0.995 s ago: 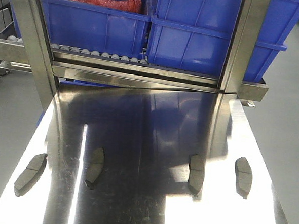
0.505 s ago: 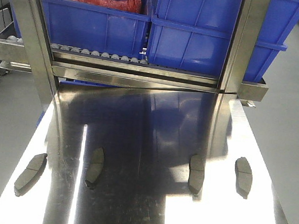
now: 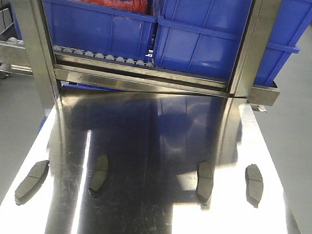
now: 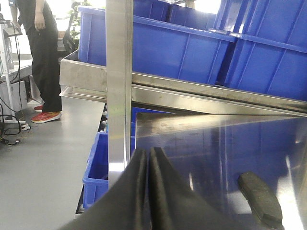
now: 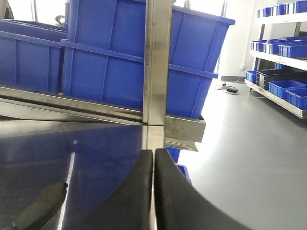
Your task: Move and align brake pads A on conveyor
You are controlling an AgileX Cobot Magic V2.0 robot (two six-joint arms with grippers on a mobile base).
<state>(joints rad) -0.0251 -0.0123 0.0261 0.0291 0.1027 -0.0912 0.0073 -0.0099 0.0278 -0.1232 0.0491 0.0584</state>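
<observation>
Where the work lies: far-left pad [image 3: 32,174], inner-left pad [image 3: 98,175], inner-right pad [image 3: 204,181] and far-right pad [image 3: 254,184] all rest flat on the steel table [image 3: 154,143]. They form a loose row, well apart from one another, and the far-left pad sits skewed against the others.
Conveyor: I cannot find the dark belt in any of my views. Beyond the table I see a rack of blue bins [image 3: 98,28] on rollers.
Left gripper [image 4: 147,154]: fingers pressed together with nothing between them, hovering above the table near its left edge. One pad shows low to its right; I take it for the far-left pad but cannot be sure.
Right gripper [image 5: 153,152]: likewise closed and empty, by the table's right edge, with what I take for the far-right pad low on its left.
Done: nothing, by my reckoning; no pad is gripped, lifted or on a belt.
Left to do: grip all four pads, carry them to the conveyor and line them up there. I judge the job to be at its very start.
</observation>
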